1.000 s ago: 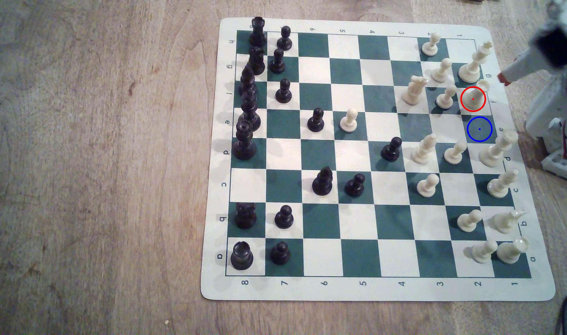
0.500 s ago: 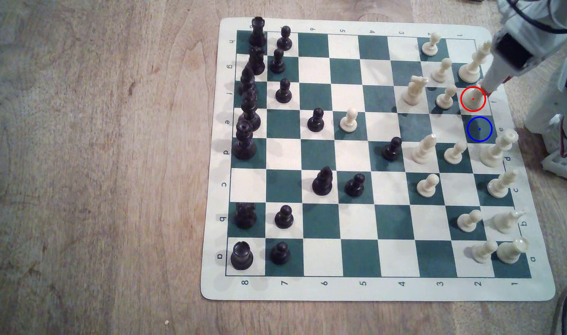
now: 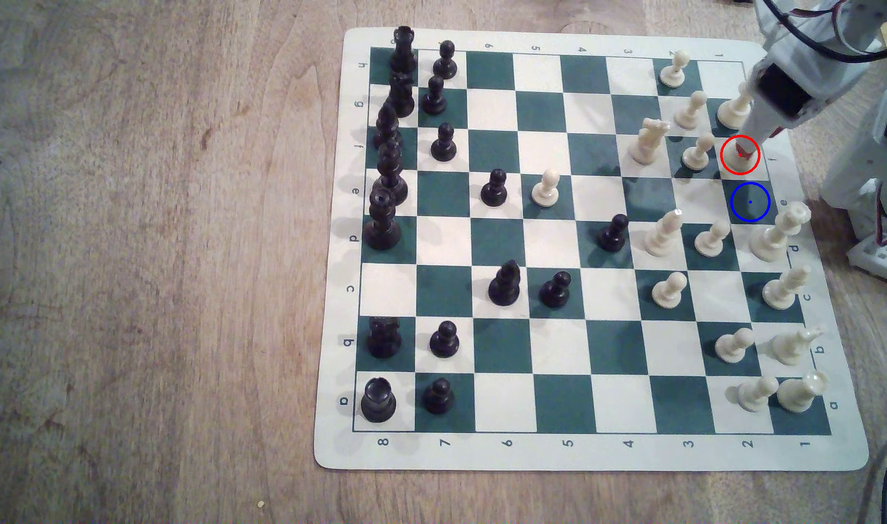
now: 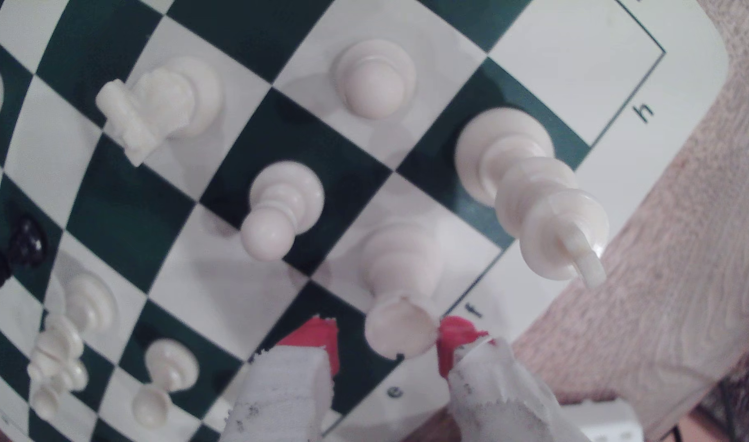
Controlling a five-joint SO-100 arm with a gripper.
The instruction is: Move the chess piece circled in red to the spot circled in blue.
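Observation:
The chess piece, a cream rook, stands on the white square ringed in red near the exterior view's right board edge. My gripper has come down onto it from the upper right. In the wrist view the rook's notched top sits between my gripper's red-tipped fingers, which are open. One tip is beside the top, the other stands off with a gap. The spot, a dark green square ringed in blue, lies one square nearer in the exterior view and holds no piece.
The tall cream king stands one square behind the rook, close to my arm. A cream pawn is on the rook's other side, a cream knight beyond it. Past the spot stands another tall cream piece.
My gripper swung in from off the board's right edge and came down over the rook, its red tips now on either side of the top. The rook has not moved.

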